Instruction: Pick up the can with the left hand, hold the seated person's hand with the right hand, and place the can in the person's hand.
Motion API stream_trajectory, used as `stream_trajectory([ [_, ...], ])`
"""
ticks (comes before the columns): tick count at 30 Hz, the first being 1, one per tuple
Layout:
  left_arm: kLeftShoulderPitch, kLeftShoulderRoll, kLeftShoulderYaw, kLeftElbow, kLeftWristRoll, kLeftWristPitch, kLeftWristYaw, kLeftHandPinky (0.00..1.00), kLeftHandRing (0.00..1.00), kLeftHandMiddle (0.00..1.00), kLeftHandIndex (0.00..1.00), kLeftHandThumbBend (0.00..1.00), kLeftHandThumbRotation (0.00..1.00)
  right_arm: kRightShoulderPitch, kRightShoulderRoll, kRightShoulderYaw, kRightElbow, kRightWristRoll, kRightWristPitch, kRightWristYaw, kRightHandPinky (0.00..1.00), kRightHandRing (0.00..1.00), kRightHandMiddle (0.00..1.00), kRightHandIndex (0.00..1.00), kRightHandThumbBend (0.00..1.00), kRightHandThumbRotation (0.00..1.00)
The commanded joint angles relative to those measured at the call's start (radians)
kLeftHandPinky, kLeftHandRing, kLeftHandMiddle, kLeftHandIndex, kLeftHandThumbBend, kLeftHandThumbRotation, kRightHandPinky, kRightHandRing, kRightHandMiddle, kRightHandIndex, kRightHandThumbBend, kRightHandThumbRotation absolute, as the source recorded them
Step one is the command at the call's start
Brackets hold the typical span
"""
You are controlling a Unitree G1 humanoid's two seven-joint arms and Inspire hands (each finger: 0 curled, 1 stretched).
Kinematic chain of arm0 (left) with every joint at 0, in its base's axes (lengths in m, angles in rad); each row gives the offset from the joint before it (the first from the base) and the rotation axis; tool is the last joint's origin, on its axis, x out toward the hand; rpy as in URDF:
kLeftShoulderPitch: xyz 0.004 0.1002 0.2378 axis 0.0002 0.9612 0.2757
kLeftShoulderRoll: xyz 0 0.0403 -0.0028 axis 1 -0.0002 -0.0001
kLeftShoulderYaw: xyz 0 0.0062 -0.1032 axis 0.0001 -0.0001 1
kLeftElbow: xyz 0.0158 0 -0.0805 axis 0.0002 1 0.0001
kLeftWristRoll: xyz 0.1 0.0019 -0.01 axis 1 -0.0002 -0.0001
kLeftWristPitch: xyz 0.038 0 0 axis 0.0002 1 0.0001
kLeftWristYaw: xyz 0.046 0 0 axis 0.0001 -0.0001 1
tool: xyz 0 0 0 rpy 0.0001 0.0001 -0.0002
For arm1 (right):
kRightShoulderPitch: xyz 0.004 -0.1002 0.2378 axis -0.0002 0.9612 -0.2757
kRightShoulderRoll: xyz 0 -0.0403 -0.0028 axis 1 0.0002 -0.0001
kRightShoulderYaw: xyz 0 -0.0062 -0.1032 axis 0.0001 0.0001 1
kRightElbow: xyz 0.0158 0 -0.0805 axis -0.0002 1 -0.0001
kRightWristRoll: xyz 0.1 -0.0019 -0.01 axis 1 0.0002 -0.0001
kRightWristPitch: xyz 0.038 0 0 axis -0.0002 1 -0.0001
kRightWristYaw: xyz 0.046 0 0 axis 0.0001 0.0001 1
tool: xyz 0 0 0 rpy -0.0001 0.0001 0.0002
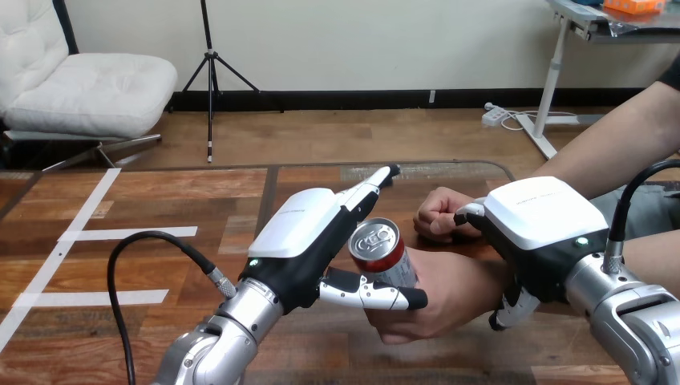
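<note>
Left hand nearest, thumb and fingers open around tilted can in person's hand; person's fist behind. My right hand curls fingers round person's wrist.

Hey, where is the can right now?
Head view, centre: the can is in the person's hand, between the left hand's open thumb and fingers, just left of the right hand.

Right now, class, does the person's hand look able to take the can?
Probably yes: the person's hand is already closed round the can; only the left robot hand, open around it, stands in the way.
</note>
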Motion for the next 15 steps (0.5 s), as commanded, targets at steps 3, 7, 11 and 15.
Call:
stream_trajectory([
  [3, -0.046, 0.008, -0.007, -0.026, 0.002, -0.015, 0.01, 1.0, 1.0, 1.0, 1.0, 1.0, 0.69, -0.071, -0.007, -0.018, -0.022, -0.013, -0.005, -0.022, 0.83, 0.89, 0.89, 0.84, 0.96, 0.05],
  [7, -0.046, 0.009, -0.008, -0.026, 0.007, -0.016, 0.012, 1.0, 1.0, 1.0, 1.0, 1.0, 0.69, -0.071, -0.009, -0.017, -0.019, -0.017, -0.01, -0.027, 0.83, 0.88, 0.89, 0.84, 0.95, 0.05],
  [11, -0.047, 0.009, -0.008, -0.025, 0.006, -0.016, 0.01, 1.0, 1.0, 1.0, 1.0, 1.0, 0.68, -0.071, -0.007, -0.018, -0.018, -0.017, -0.011, -0.03, 0.83, 0.88, 0.89, 0.84, 0.95, 0.05],
  [15, -0.047, 0.01, -0.008, -0.025, 0.006, -0.015, 0.007, 1.0, 1.0, 1.0, 1.0, 1.0, 0.68, -0.072, -0.008, -0.019, -0.016, -0.014, -0.014, -0.031, 0.83, 0.88, 0.88, 0.84, 0.95, 0.04],
])
